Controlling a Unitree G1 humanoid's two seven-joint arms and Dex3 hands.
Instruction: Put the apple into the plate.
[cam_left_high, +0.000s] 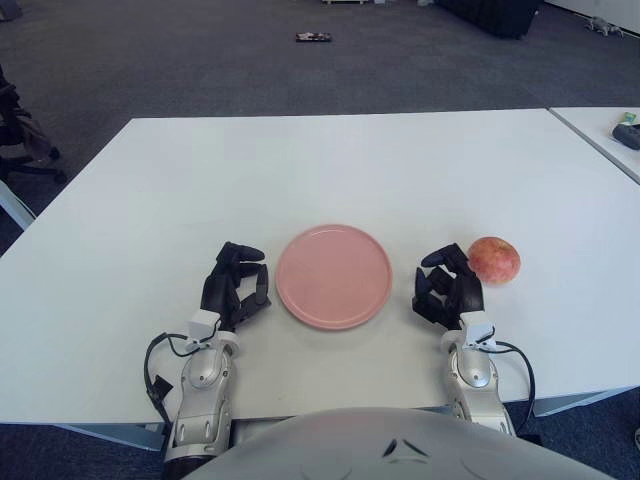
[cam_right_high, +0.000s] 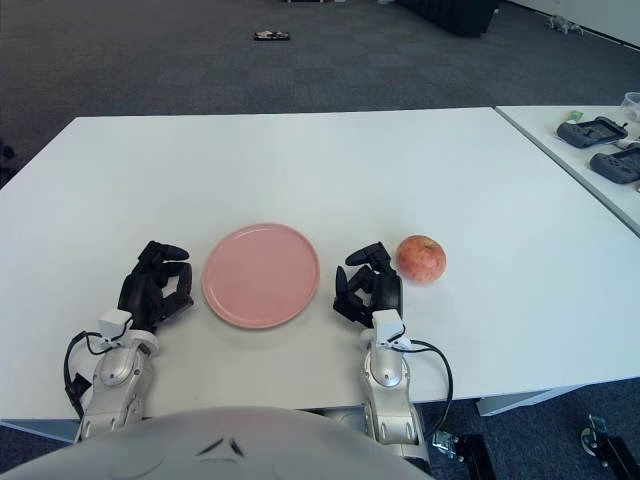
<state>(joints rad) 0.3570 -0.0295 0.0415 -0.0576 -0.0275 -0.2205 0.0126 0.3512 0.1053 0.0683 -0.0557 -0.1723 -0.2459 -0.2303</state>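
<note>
Nearest to me, my left hand (cam_left_high: 236, 288) shows just left of the round, flat pink plate (cam_left_high: 333, 276), fingers curled loosely and holding nothing. My right hand (cam_left_high: 449, 287) shows just right of the plate, also curled in on itself with nothing in it. Both hands sit over the white desk (cam_left_high: 320, 170), and I cannot tell whether either touches the surface.

A little beyond the right hand, further right of the plate, lies the round reddish-pink apple (cam_left_high: 494, 259). It rests on the desk, clear of the plate, just beside the right hand's knuckles but not gripped. The plate holds nothing, so I judge the task not yet begun.

What worries me is the apple's roundness. If I bring the curled fingers in without spreading them first, the knuckles may nudge it and send it rolling away from the plate, toward the desk's right edge. A shallow pinch could let it slip on the lift. The plate has a low rim, so a careless drop could let the apple roll straight off it.

Far right of the plate, dark devices (cam_right_high: 595, 132) lie on a neighbouring desk.
</note>
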